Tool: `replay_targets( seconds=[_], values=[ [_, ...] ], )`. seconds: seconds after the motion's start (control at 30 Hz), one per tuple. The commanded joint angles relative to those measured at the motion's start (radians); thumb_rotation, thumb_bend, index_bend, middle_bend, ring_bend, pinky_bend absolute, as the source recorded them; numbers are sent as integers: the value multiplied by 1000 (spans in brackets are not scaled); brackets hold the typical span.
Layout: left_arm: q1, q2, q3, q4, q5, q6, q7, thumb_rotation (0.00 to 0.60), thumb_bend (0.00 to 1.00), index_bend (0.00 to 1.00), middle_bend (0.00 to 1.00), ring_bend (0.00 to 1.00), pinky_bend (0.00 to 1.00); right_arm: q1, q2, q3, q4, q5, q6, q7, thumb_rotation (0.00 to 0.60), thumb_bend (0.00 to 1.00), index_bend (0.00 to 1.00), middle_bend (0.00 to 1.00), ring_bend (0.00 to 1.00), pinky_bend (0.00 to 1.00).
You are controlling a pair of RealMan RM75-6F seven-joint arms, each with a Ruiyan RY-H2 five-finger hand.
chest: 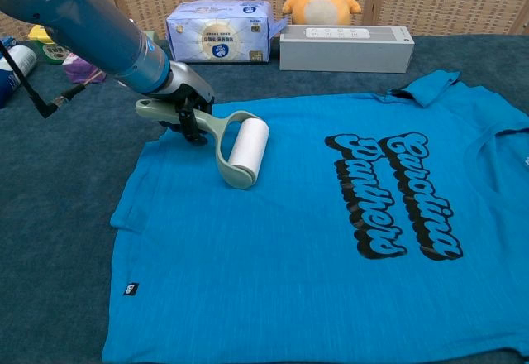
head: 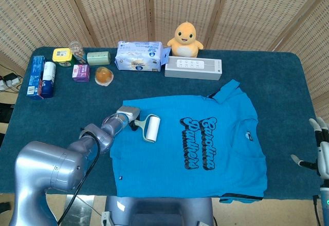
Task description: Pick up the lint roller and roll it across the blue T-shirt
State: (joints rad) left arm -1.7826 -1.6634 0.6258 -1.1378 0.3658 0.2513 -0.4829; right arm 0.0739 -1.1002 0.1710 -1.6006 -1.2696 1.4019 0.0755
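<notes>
The left hand (chest: 183,102) grips the lint roller (chest: 234,147) by its handle, fingers (chest: 195,124) wrapped round it, at the blue T-shirt's (chest: 314,248) upper left corner. The white roll lies on the fabric just beyond the fingers, left of the printed lettering. The right hand (head: 321,151) hovers open beside the table's (head: 288,77) right edge, holding nothing

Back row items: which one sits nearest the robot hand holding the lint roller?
The round orange item in clear wrap, just beyond the left robot hand and lint roller; the tissue pack and white power strip lie farther off.
</notes>
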Motion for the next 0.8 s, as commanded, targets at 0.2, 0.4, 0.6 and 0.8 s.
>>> replay_targets(
  seconds=[0.2,0.4,0.6,0.8],
  values=[
    [46,35,-13,-28,-9,20,54,600,683,1000,1000,863,1000,1,-2,-1,0,0,0,-5,600,29,42,0,0,0],
    [70,38,-30,-16,-18,9,83,600,683,1000,1000,863,1000,3,-5,-3,0,1,-4,-12,600,29,43,0,0,0],
    [73,21,-58,23,-30,-18,105,600,683,1000,1000,863,1000,2,-5,-2,-2,3,-2,-14,600,28,43,0,0,0],
    [49,-10,-75,51,-59,-33,128,600,683,1000,1000,863,1000,2,-1,0,1,6,-5,-3,600,28,42,0,0,0]
  ],
)
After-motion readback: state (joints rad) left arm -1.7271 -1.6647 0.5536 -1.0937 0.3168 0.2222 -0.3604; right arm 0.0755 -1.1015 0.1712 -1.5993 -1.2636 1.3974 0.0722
